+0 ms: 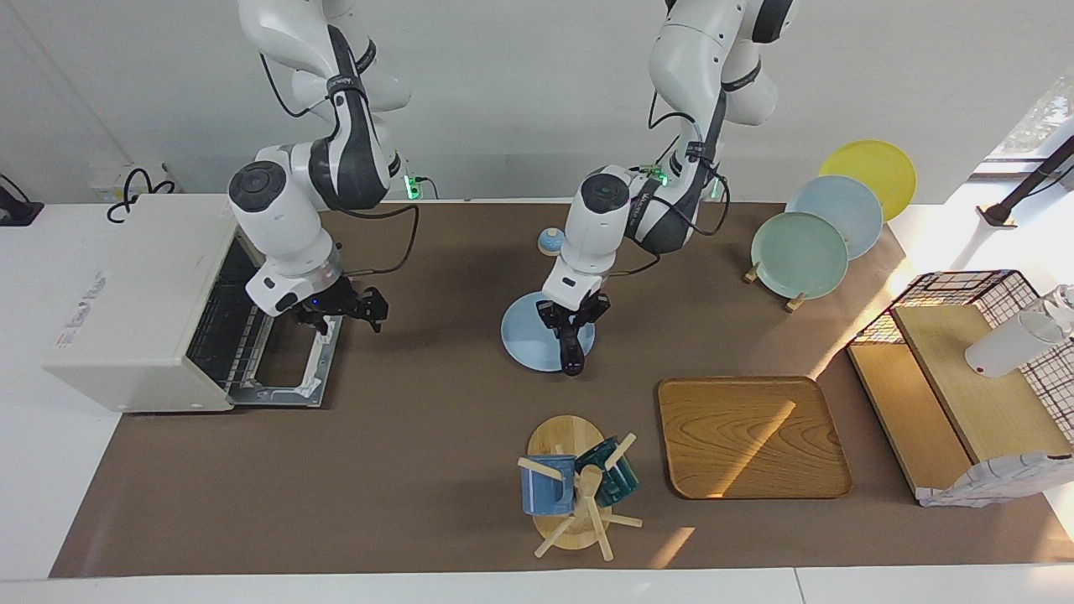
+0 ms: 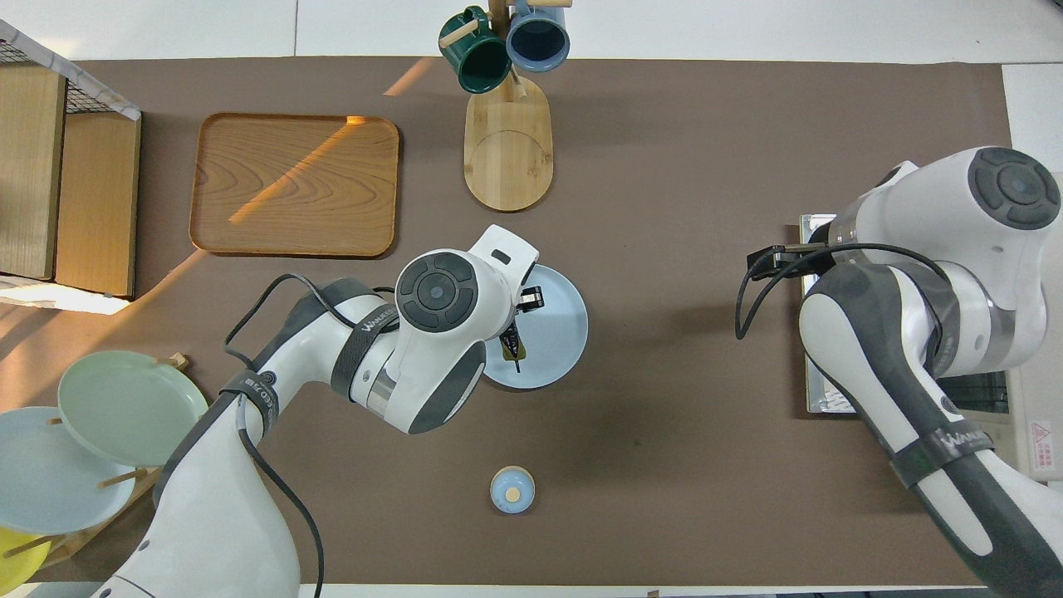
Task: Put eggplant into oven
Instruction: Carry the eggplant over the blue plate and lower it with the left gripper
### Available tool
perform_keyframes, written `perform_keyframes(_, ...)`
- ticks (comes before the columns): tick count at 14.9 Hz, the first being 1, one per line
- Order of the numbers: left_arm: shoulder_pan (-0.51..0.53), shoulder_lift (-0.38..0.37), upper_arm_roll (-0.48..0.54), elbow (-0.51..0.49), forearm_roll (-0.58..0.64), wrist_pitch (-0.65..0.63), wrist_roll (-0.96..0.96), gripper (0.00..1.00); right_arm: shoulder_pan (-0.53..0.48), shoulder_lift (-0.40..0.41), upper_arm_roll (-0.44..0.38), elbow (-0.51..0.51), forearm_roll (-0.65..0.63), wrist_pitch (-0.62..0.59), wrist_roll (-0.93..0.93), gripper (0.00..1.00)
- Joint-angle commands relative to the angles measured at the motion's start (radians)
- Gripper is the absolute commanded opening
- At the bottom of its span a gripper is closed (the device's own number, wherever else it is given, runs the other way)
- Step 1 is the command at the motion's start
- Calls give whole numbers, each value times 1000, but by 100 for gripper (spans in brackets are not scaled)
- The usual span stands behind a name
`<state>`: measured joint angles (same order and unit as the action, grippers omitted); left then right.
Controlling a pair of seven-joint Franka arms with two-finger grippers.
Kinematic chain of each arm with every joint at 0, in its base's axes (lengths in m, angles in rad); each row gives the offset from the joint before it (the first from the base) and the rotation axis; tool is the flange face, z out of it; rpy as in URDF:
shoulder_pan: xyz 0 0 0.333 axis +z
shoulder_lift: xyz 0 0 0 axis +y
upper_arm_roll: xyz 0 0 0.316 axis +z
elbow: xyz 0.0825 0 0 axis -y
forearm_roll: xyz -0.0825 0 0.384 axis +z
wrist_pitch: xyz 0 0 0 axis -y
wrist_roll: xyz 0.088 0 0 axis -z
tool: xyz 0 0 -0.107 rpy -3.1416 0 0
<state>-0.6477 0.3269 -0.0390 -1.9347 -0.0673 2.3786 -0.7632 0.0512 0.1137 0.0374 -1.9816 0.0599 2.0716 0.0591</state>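
With the oven (image 1: 143,310) door down for loading, left gripper (image 1: 572,323) clamped on eggplant (image 1: 571,348) on blue plate (image 1: 524,335); right gripper (image 1: 340,309) at the door, jaws open.

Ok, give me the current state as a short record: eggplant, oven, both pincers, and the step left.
eggplant: in the left pincer, on the light blue plate
oven: at the right arm's end of the table, door dropped open, rack visible inside
left pincer: shut on the eggplant
right pincer: over the open oven door, holding nothing visible
step left: eggplant not yet in the oven
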Motion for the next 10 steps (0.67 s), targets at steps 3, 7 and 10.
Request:
perform_keyframes(3,-6,-26,13,-18,-8,8,2,100,-14,18,13,76,21,-81,-15,100)
perform_keyframes(7,38,-54,14,6,-8,-64,28,100,-17,17,16,69,23,-93,-33,100)
perform_keyframes(10,88,-66,14,72,-8,-157,83,100,-14,18,18,78,20,-81,-24,100)
